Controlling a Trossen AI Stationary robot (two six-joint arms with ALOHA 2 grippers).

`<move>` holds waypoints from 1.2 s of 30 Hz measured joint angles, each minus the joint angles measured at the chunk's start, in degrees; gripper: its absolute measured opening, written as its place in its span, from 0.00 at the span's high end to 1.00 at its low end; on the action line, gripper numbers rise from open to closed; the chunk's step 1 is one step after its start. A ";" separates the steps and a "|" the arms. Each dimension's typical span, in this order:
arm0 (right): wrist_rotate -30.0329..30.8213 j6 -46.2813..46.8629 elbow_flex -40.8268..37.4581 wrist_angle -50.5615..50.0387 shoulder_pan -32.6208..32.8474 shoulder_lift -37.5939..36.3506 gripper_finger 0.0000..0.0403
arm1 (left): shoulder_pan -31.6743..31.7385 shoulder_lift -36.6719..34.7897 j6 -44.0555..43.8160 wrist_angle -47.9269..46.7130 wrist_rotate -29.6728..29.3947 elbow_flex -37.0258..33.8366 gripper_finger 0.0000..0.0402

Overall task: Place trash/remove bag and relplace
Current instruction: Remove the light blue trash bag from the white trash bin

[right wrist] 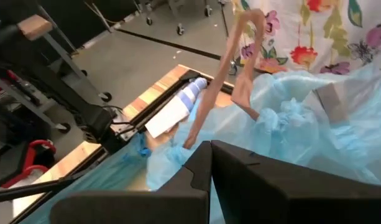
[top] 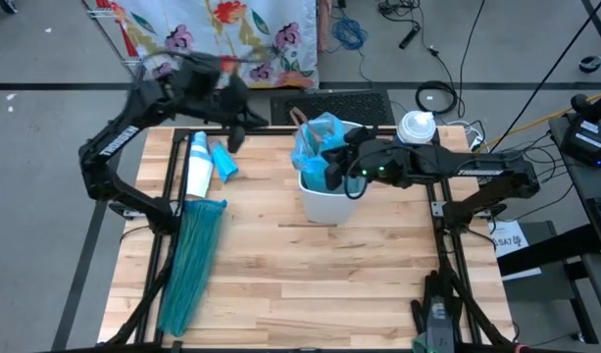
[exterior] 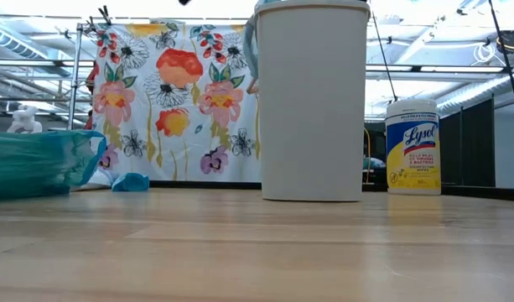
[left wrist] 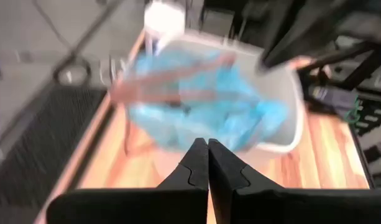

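The right gripper (top: 347, 175) had its jaws pressed together over the rim of the white bin (top: 325, 199), down in the pale-blue bag (top: 318, 137) without clearly pinching it. The left gripper (top: 237, 135), jaws also pressed together, hung to the left of the bin. A pull on such thin plastic could have torn it or tipped the bin on the tabletop (top: 310, 275), well apart from the teal bag (top: 190, 260).

Even, bright overhead light fills the scene, and shadows on the table (top: 310, 284) are soft. In the low view, ceiling lights glare white behind the bin (exterior: 312, 101) and the near tabletop is out of focus. Motion blur smears the left arm (top: 182, 83) and the left wrist view.
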 joint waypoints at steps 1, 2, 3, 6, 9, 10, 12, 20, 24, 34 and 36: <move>0.02 -0.48 0.00 0.05 0.26 -0.56 1.00 | 0.00 0.04 -0.63 0.75 -0.03 -2.23 1.00; 0.30 -0.75 0.00 -0.01 0.61 -1.02 1.00 | 0.00 -0.03 -1.02 1.87 0.05 -4.68 1.00; 1.14 -0.82 -0.02 -0.07 1.04 -1.58 1.00 | 0.00 -0.38 -1.76 3.52 0.24 -7.48 1.00; 2.94 -0.84 -0.02 -1.21 2.21 -3.11 1.00 | 0.02 -2.40 -5.44 11.92 2.13 -16.99 1.00; 4.38 -0.64 -0.02 -1.96 3.45 -4.04 1.00 | 0.66 -4.63 -9.26 20.70 3.84 -26.88 1.00; 4.56 -0.58 -0.02 -2.04 3.71 -4.26 1.00 | 1.25 -5.20 -10.28 23.47 4.71 -29.97 1.00; 5.39 -0.54 -0.02 -2.06 4.02 -4.41 1.00 | 2.78 -6.27 -12.83 28.89 6.91 -36.25 1.00; 5.64 2.37 -0.02 -4.85 4.28 -4.35 1.00 | 11.06 -6.06 -27.40 59.08 20.60 -57.40 1.00; 5.66 2.63 -0.02 -4.90 4.27 -4.37 1.00 | 12.33 -2.88 -37.97 71.23 24.55 -60.05 0.98; 6.05 3.70 -0.02 -4.95 4.16 -4.35 1.00 | 11.76 1.45 -46.07 82.60 32.10 -60.03 0.78; 6.34 3.70 -0.02 -4.95 4.17 -4.35 1.00 | 12.08 1.44 -46.06 83.02 32.05 -60.03 0.76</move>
